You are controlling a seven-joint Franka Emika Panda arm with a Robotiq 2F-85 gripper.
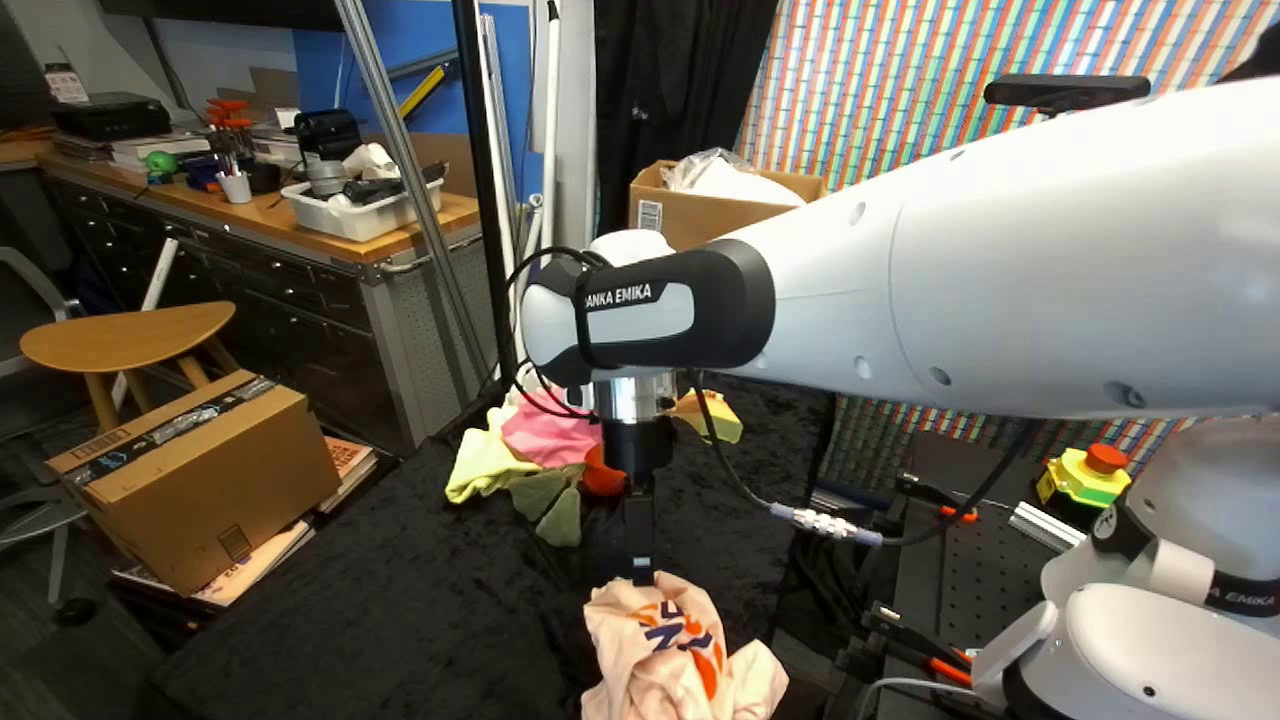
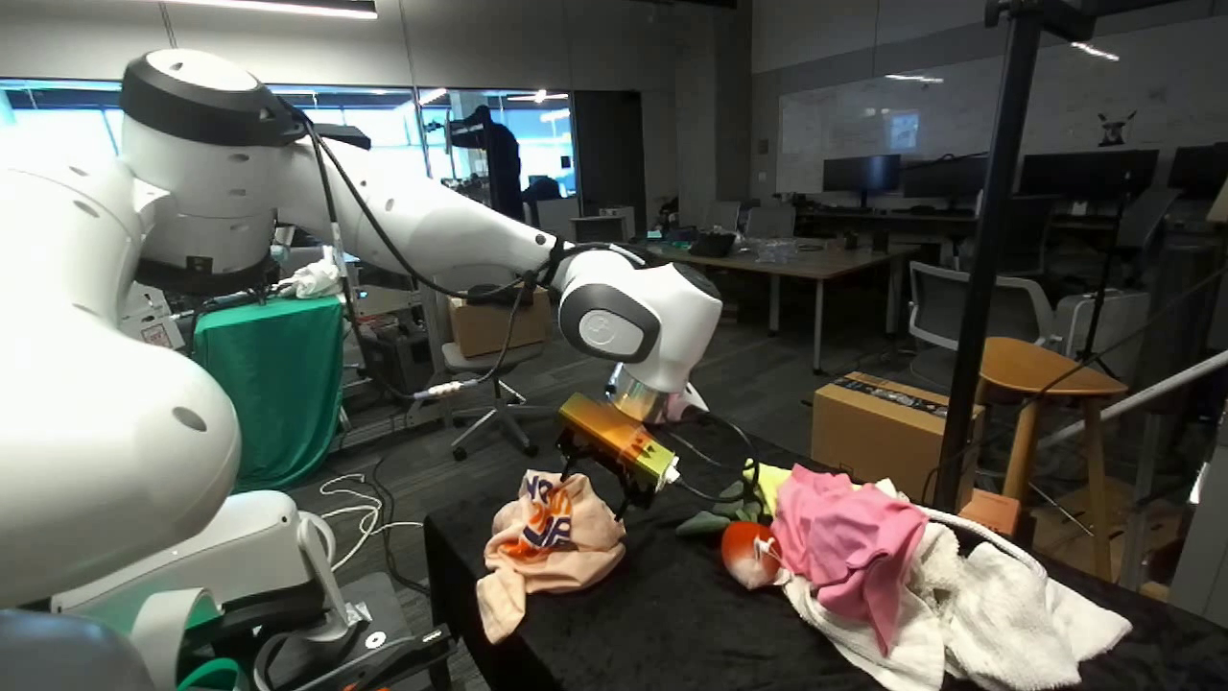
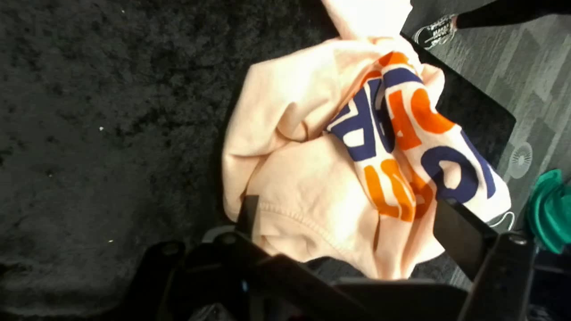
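White robot arm (image 1: 1040, 250), count 1, sits closest, cut off at the frame edge in both exterior views. One black-covered table (image 2: 681, 624), also running out of frame. One taped cardboard box (image 1: 220, 490) down beside it. One pile of mixed cloths (image 1: 550, 432) on the table, partly blocked by the arm in an exterior view; can't count the pieces. One peach garment (image 1: 640, 650) on the table near an edge: crumpled heap, stitched seam, navy and orange letters folded past reading; bottom cut off in an exterior view, one end cut off at the top of the wrist view. One gripper (image 3: 350, 216) right by it: two fingers, wide apart, fabric visible between them; can't tell if they touch it. One red-orange item (image 2: 748, 557) by the pile, too unclear to identify.
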